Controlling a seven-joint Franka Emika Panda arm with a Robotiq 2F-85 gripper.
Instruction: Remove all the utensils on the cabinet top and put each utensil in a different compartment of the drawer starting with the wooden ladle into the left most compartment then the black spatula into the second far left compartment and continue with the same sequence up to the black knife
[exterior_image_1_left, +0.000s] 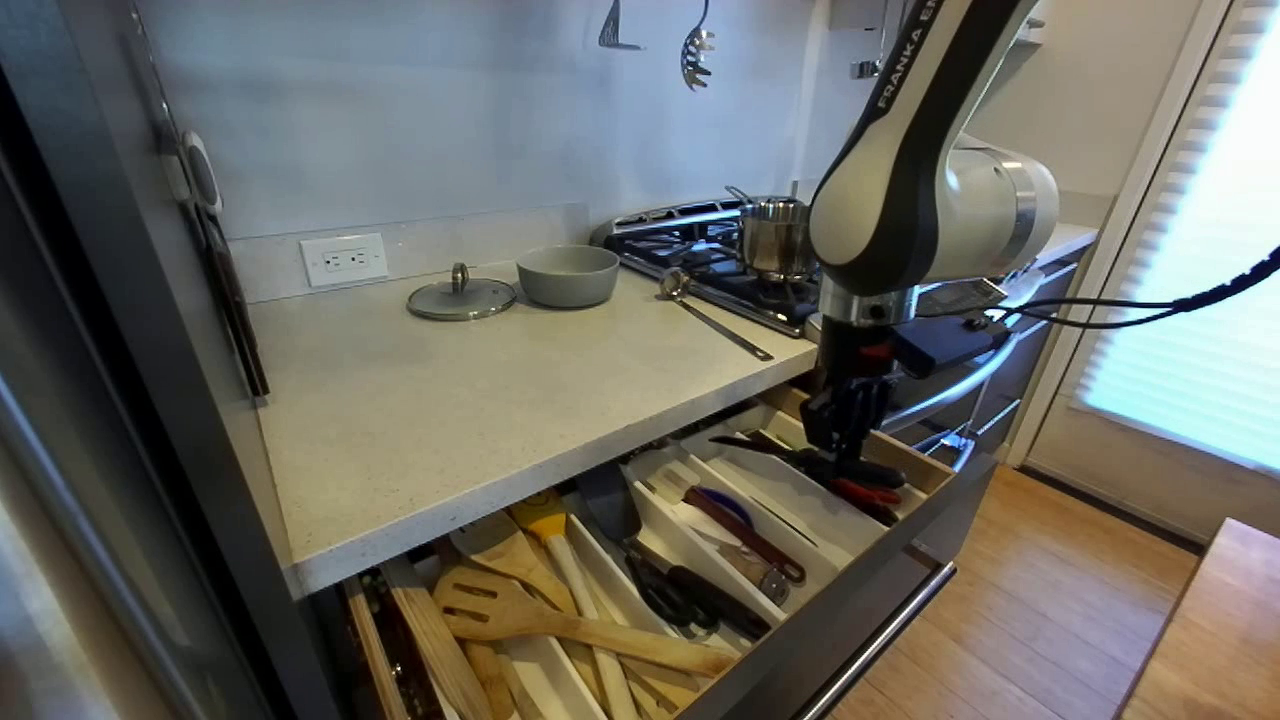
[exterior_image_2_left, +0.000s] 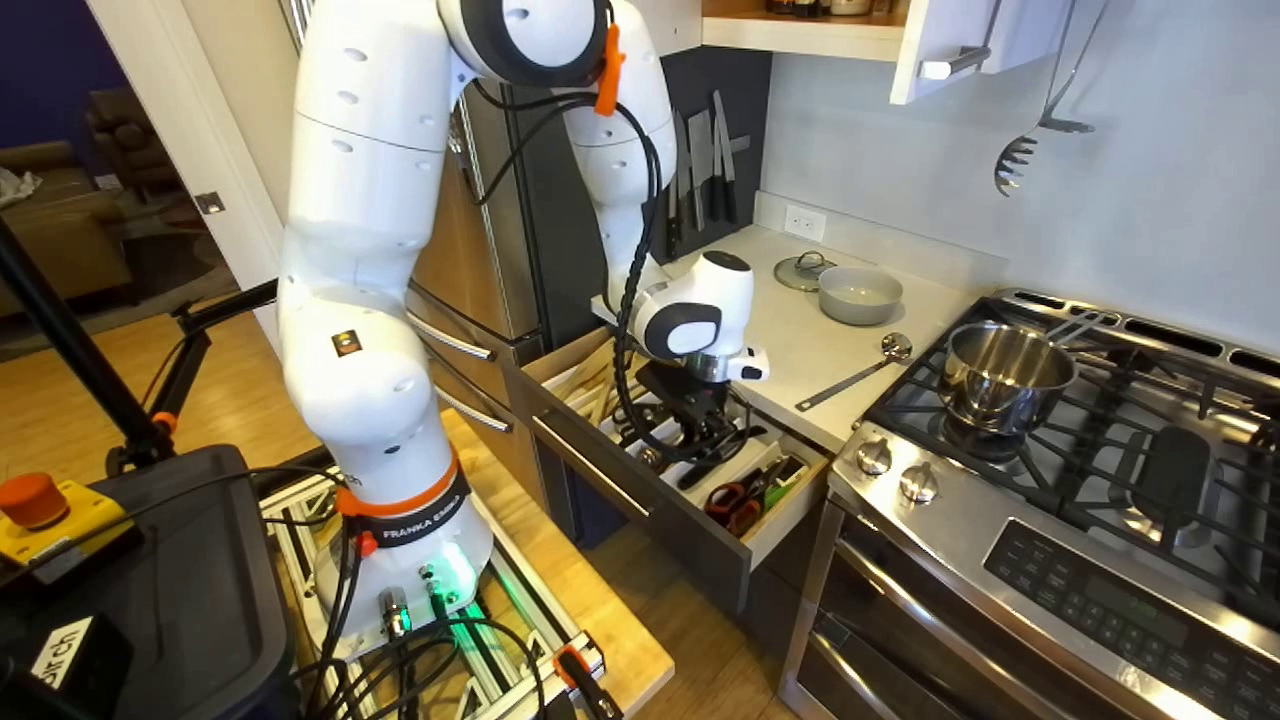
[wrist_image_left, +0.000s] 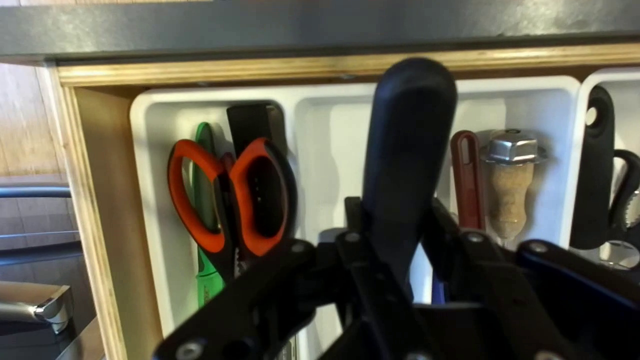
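1. Black knife (wrist_image_left: 410, 130) in your grip: the gripper (wrist_image_left: 395, 212) clamps the handle between both fingers, the butt pointing to twelve o'clock in the wrist view, toward the front of the open drawer (wrist_image_left: 117, 200). In an exterior view, a dark blade reaches toward nine o'clock.

2. Beneath your hold lies a white tray (wrist_image_left: 330, 92). You have the knife over the compartment (wrist_image_left: 320, 160) next to the one with scissors; whether it touches the tray, you cannot tell.

3. At nine o'clock from the gripper in the wrist view, you see orange-and-black scissors (wrist_image_left: 240, 192) on top of a green-handled tool (wrist_image_left: 210, 287). At two o'clock sits a dark red handle (wrist_image_left: 468, 185), a metal-capped wooden tool (wrist_image_left: 510, 195) just beside it.

4. Slotted and pale, a wooden turner (exterior_image_1_left: 540, 622) lies aslant in your drawer at eight o'clock from the gripper in an exterior view.

5. On the counter (exterior_image_1_left: 400, 420) in that view, you find a steel ladle (exterior_image_1_left: 718, 322) between ten and eleven o'clock, and a grey bowl (exterior_image_1_left: 568, 285) at ten, near a glass lid (exterior_image_1_left: 455, 302).

6. At eleven o'clock there, your stove (exterior_image_1_left: 680, 250) bears a steel pot (exterior_image_1_left: 775, 245).
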